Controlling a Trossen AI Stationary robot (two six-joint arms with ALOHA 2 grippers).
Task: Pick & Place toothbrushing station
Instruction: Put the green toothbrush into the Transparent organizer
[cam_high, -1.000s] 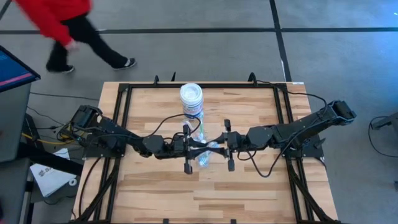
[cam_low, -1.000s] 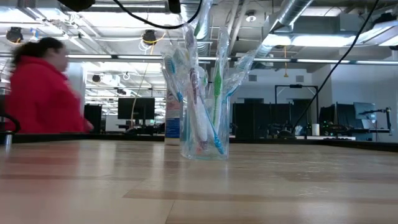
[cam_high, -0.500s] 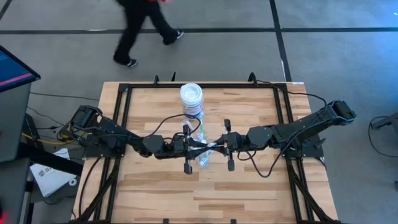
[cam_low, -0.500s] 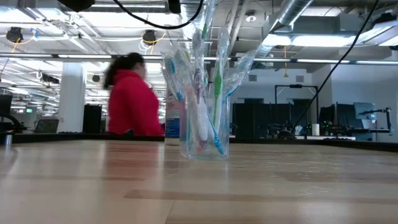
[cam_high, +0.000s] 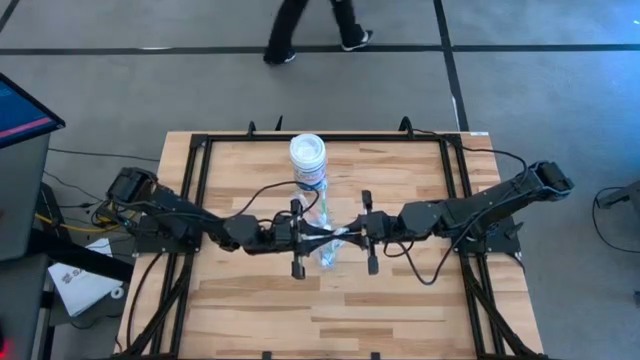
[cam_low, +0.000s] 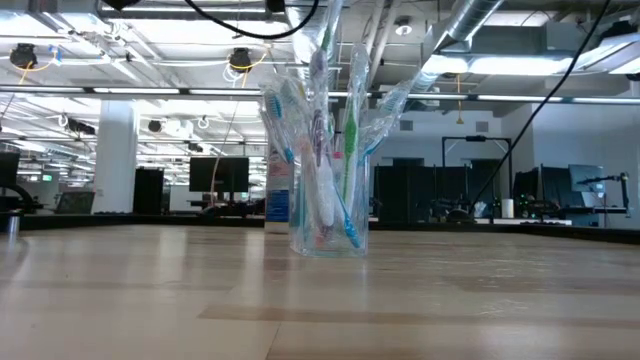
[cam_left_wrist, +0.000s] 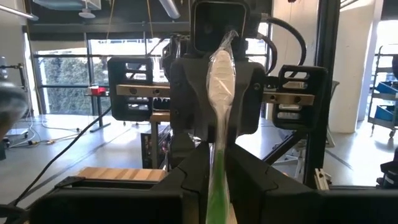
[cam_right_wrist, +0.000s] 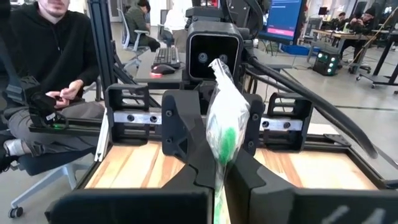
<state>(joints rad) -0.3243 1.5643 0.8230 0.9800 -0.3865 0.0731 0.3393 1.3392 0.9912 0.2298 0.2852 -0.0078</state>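
**Q:** Wooden table (cam_low: 150, 300) in the foreground, bare near the low camera. Position of the task items?

**A:** Mid-table, upright: small clear plastic cup (cam_low: 328, 225), packed with slim toothbrushes (cam_low: 322, 150) in blue, green and white, heads up, several in clear wrappers. Tiny tube not made out.

**Q:** Grippers?

**A:** Met tip to tip directly above the cup, seen from overhead. Left gripper (cam_high: 318, 233) reaching in from the left side, right gripper (cam_high: 350, 232) from the right. Between them, one wrapped toothbrush (cam_left_wrist: 219, 81), white bristle head, green handle.

**Q:** Grip?

**A:** Left fingers (cam_left_wrist: 186, 180) narrow, pressed against the green handle on both sides. Right fingers (cam_right_wrist: 249, 180) closed tight on the same crinkled wrapper. Held above the cup, apart from the bundle inside it.

**Q:** Farther back?

**A:** Just behind the cup, white round jar (cam_high: 308, 160) with a blue label, standing near the table's far edge. Beyond the table, grey floor with a walking person's legs (cam_high: 315, 25); off to one side, a seated person (cam_right_wrist: 56, 74) in dark clothing; desks and monitors at the back.
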